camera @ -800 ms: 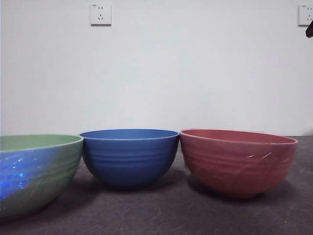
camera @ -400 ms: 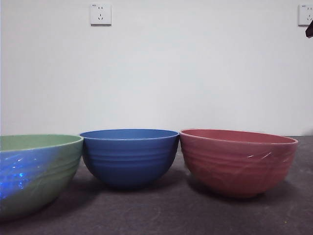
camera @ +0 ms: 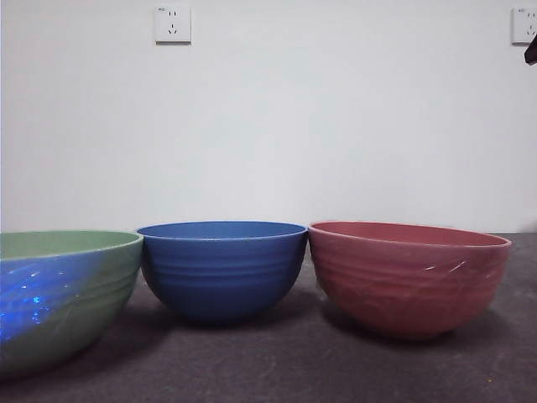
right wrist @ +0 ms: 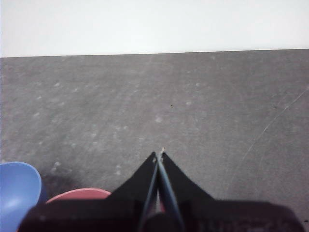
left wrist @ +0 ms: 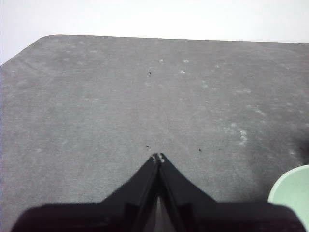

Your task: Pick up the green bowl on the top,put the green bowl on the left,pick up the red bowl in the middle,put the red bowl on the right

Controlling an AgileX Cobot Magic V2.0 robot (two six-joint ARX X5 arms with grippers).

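Note:
Three bowls stand in a row on the dark table. The green bowl (camera: 63, 294) is at the left, cut by the picture's edge; its rim also shows in the left wrist view (left wrist: 293, 191). The red bowl (camera: 407, 275) is at the right; its rim shows in the right wrist view (right wrist: 79, 194). My left gripper (left wrist: 158, 158) is shut and empty above bare table beside the green bowl. My right gripper (right wrist: 159, 153) is shut and empty above the table, near the red bowl. In the front view only a black tip of an arm (camera: 531, 50) shows at the top right.
A blue bowl (camera: 222, 269) stands in the middle between the green and red bowls, close to both; it also shows in the right wrist view (right wrist: 17, 186). A white wall with two sockets stands behind. The grey table (left wrist: 145, 96) stretches beyond both grippers.

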